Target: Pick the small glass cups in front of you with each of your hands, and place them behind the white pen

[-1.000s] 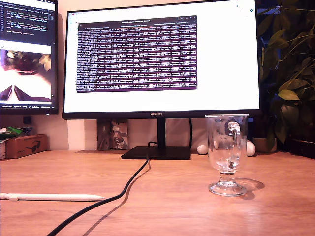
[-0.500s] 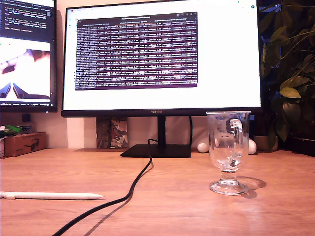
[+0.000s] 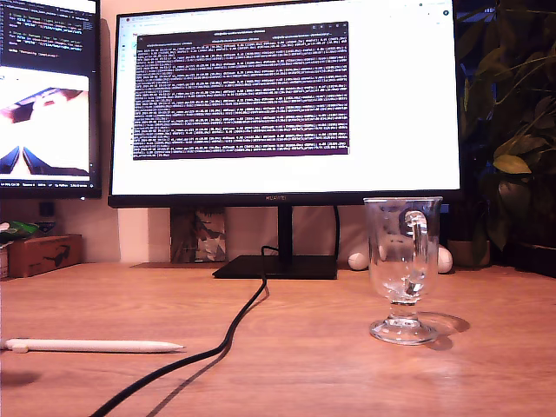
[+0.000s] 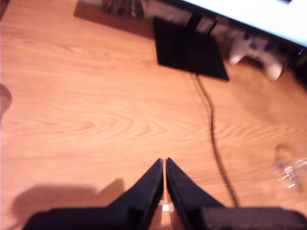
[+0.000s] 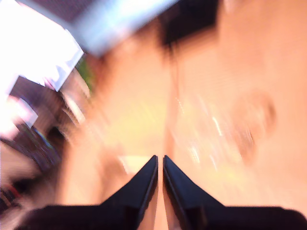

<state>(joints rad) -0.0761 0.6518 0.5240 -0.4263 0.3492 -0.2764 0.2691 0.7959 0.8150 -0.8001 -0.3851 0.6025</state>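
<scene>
Glass cup is sitting untouched at the exterior view's lower right, white pen lower left, both end effectors hovering pinched closed, empty, so nothing's moved yet.

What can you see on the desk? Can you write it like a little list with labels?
cup: one glass cup stands upright on the exterior view's right; empty
pen: white pen lies flat on the exterior view's left
cable: black cable runs between pen and cup
screen: big monitor behind, switched on
desk: wooden desk
my first gripper: shut, holds nothing
my second gripper: shut, picture blurred
second cup: not seen
</scene>
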